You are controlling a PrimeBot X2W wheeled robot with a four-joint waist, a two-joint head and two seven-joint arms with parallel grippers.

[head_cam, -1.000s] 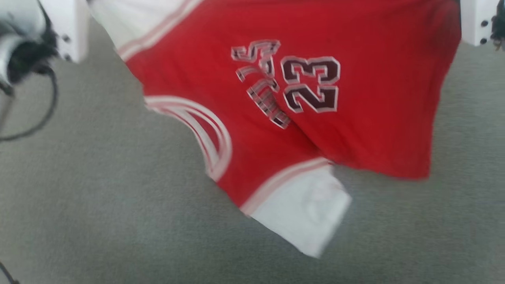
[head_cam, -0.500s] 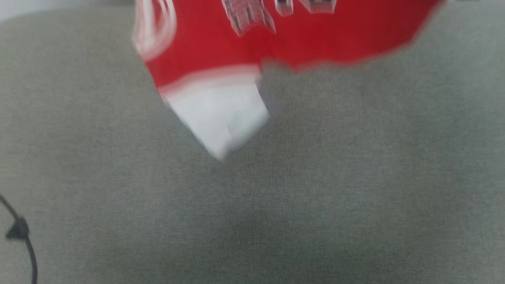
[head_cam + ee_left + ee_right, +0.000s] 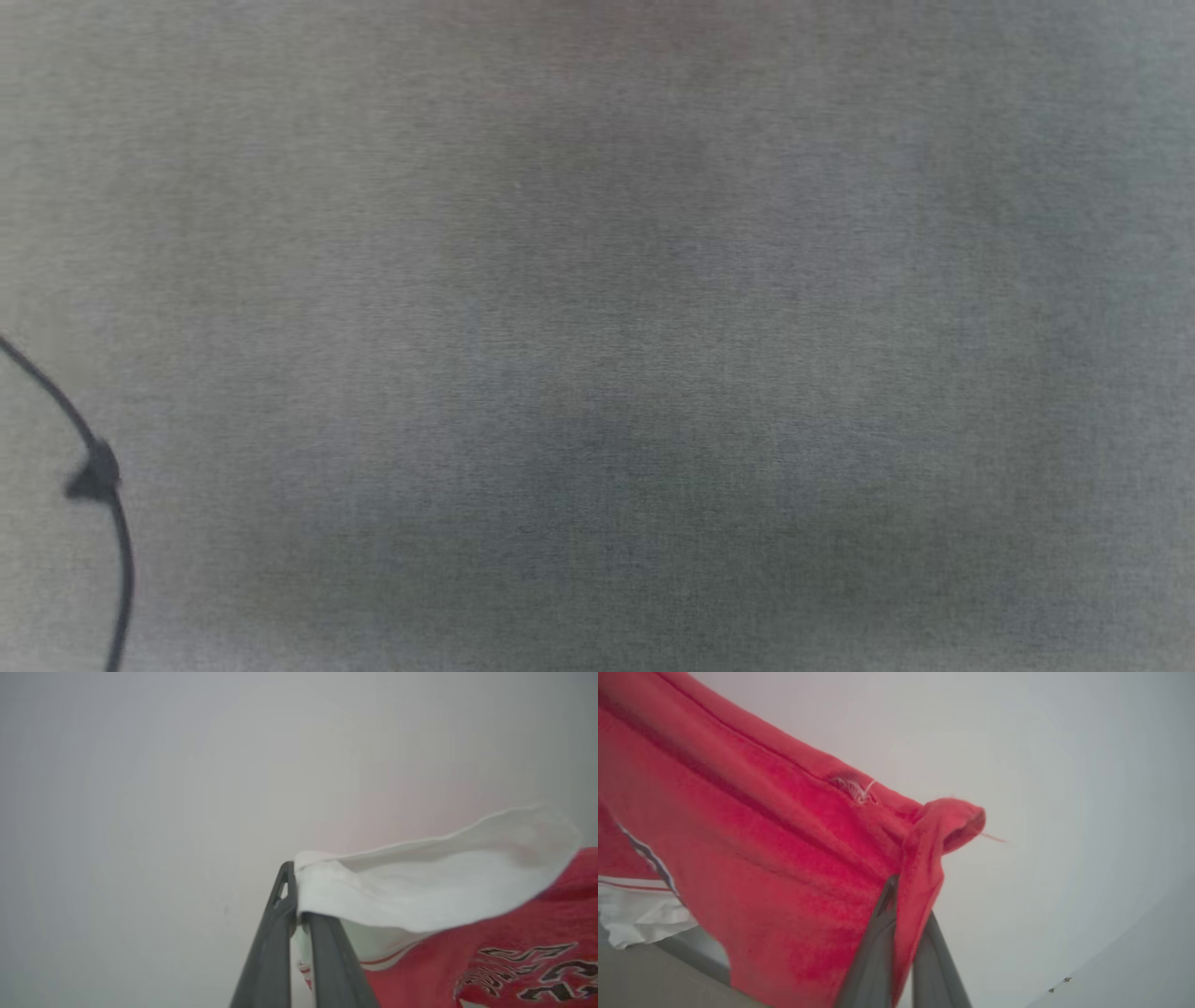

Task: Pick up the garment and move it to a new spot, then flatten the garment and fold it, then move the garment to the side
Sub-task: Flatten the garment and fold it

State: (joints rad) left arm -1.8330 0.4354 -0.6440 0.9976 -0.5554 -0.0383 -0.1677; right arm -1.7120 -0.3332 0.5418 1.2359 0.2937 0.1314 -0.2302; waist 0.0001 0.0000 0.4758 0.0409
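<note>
Grey woven fabric surface (image 3: 597,280) lies below the head camera. The red jersey-style garment (image 3: 761,858) with white sleeves is held up between your arms. Your left gripper (image 3: 299,905) is clamped on a white sleeve edge, with cloth trailing toward four o'clock. Your right gripper (image 3: 908,905) pinches the red hem, with cloth running toward ten o'clock. Spread both arms level until the cloth is taut, then lower the loose edge first. Steer clear of the thin black cable (image 3: 103,485) at eight o'clock.
</note>
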